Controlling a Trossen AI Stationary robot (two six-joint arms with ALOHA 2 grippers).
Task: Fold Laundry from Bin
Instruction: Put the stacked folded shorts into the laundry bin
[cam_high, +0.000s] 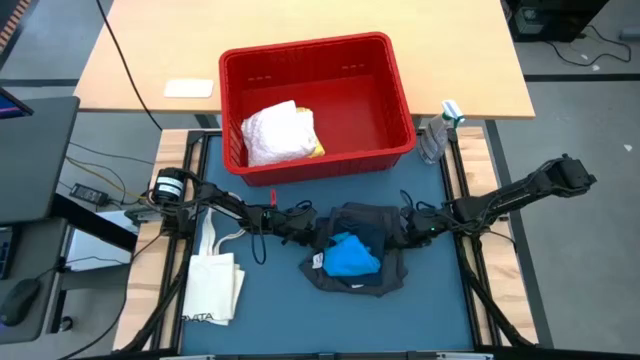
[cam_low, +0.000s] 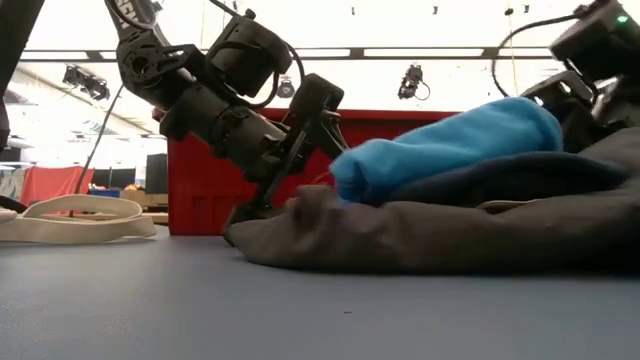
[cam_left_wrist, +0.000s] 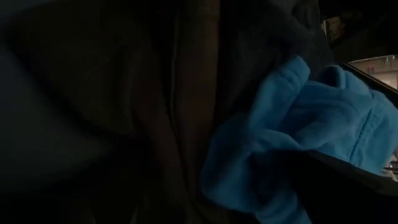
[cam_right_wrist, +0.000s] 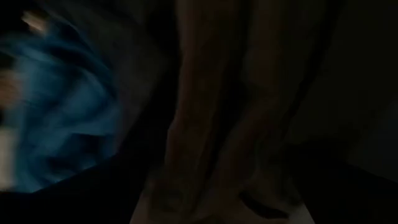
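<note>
bright blue fleece (cam_high: 351, 257) sits bunched on top of a dark grey garment (cam_high: 357, 276), which lies spread on the blue tabletop (cam_high: 290, 310) just in front of the red bin (cam_high: 402, 100). a darker navy piece (cam_high: 362, 226) shows between the blue fleece and the grey garment. in the bin a white textured cloth (cam_high: 275, 133) lies over a bit of yellow cloth (cam_high: 316, 150), so some laundry is not yet out.

the left gripper (cam_high: 312, 228) is at the pile's left edge and the right gripper (cam_high: 398, 232) at its right edge, both low over the cloth. both sets of fingers stand apart and hold nothing; in the low view the left fingers (cam_low: 262, 200) reach down to the tabletop by the grey hem.

the step in hand looks like laying out and sorting the pile, before any real fold. the next move likely calls for taking the blue piece off the grey one, or pinching the grey garment's side edges to pull it flat. two layers could come up together in one pinch.

the grey garment's long axis runs roughly left to right across the tabletop, between the two grippers. the blue piece is crumpled, and its direction is hard to tell.

a cream tote bag (cam_high: 212, 285) lies well to the left.
</note>
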